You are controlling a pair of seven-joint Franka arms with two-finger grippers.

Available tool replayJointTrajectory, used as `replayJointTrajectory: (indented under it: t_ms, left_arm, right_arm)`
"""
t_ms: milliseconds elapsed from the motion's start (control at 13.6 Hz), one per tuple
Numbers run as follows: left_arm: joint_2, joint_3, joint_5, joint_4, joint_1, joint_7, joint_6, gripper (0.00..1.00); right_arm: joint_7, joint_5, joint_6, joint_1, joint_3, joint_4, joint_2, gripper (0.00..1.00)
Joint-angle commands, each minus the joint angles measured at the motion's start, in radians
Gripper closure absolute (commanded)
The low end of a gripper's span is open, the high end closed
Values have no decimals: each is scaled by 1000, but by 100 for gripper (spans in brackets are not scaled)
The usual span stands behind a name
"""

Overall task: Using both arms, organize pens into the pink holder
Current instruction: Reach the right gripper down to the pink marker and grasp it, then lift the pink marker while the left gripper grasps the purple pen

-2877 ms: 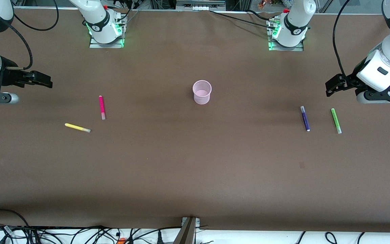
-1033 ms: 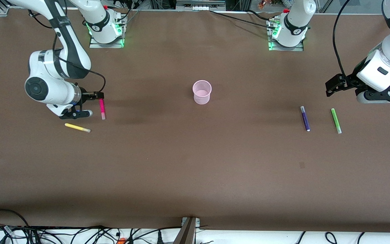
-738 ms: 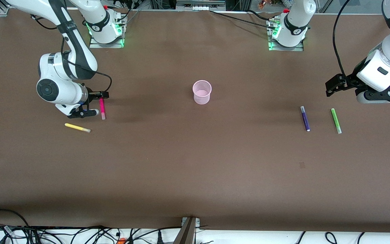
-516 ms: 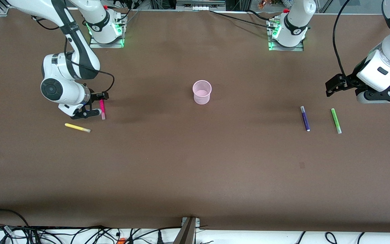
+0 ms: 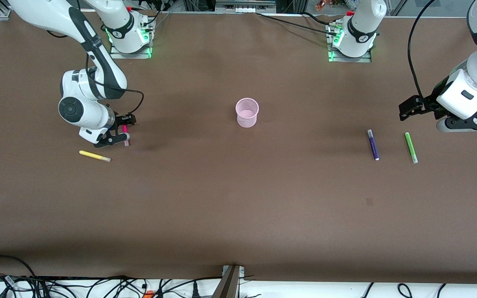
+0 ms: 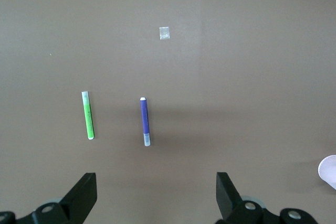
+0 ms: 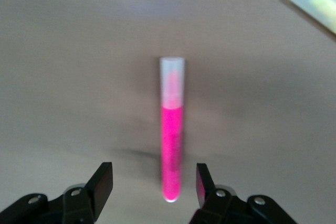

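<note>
Black right fingers straddle slim magenta pen, not touching it.

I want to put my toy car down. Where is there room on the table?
The wide bare stretch of brown table nearer the front camera than the pink cup is free. Bare strips also lie between the cup and the purple pen, and between the cup and the magenta pen. It is crowded by the yellow pen, where the right gripper works.
</note>
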Motion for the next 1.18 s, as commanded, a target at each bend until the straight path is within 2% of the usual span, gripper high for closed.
replayJointTrajectory:
  t_ms: [0, 221, 443, 811, 959, 1033, 1107]
  left_arm:
    - [45, 2, 9, 2, 7, 10, -4, 0]
    - [123, 4, 7, 1, 41, 13, 13, 0]
    - [194, 5, 10, -14, 67, 13, 91, 0]
    - [197, -4, 59, -209, 71, 16, 372, 0]
    - [236, 1, 59, -238, 76, 24, 415, 0]
    - [297, 2, 59, -234, 91, 24, 433, 0]
    - [344, 2, 59, -234, 120, 27, 472, 0]
  right_arm:
    - [-51, -12, 33, -4, -32, -10, 12, 28]
    - [-50, -12, 34, -4, -32, -12, 13, 47]
    - [-40, -12, 39, -1, -32, -18, 13, 47]
    - [-34, -10, 96, 1, -31, -53, 27, 47]
    - [-33, -9, 97, 1, -31, -53, 27, 47]
    - [-33, -9, 97, 1, -31, -53, 26, 58]
    - [-33, -9, 96, 1, -31, -53, 26, 76]
